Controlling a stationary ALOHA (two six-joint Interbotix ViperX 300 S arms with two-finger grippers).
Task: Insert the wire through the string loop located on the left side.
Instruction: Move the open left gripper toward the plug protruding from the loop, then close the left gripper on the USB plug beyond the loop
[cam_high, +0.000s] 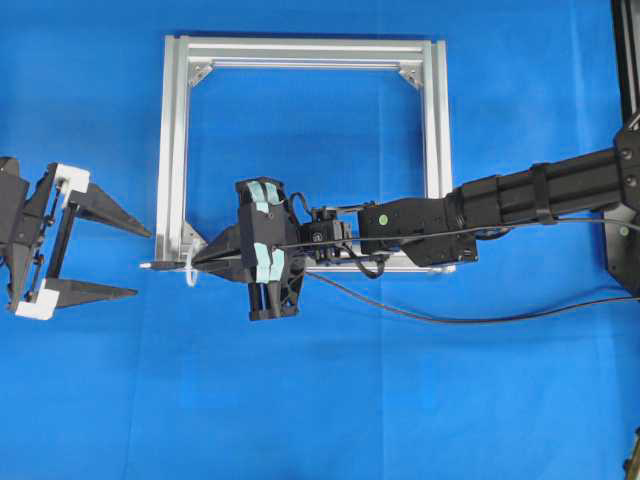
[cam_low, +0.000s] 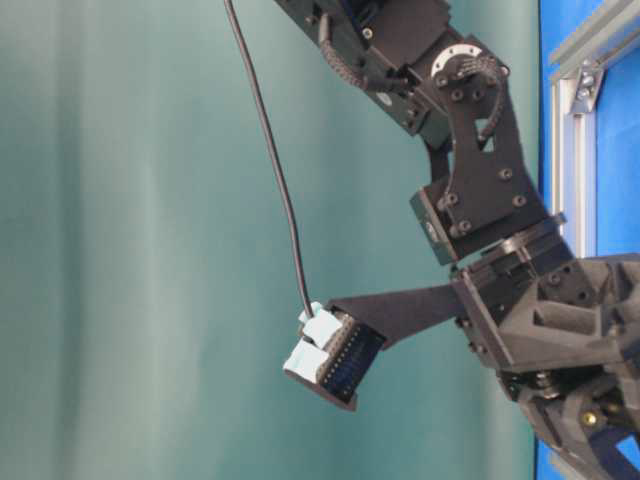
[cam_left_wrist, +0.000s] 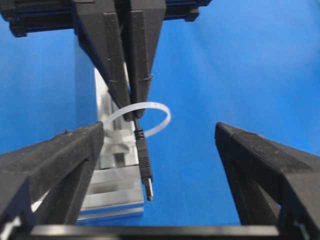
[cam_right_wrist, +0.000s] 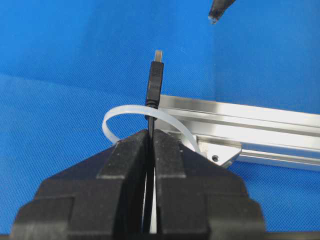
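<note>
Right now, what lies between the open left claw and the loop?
Only the wire's plug tip, poking through the loop toward the left claw; below it, the frame's corner and blue cloth, seen overhead and from the left wrist.

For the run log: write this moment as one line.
wire: tip through string loop | right gripper: shut on wire | left gripper: open, ahead of tip, apart | frame: flat on table

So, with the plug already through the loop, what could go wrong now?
1. The right tool grips the wire just behind the string loop; pushing further could drag the loop.
2. The left tool stands open around the tip without gripping it; closing off-centre could knock the tip back out.
</note>
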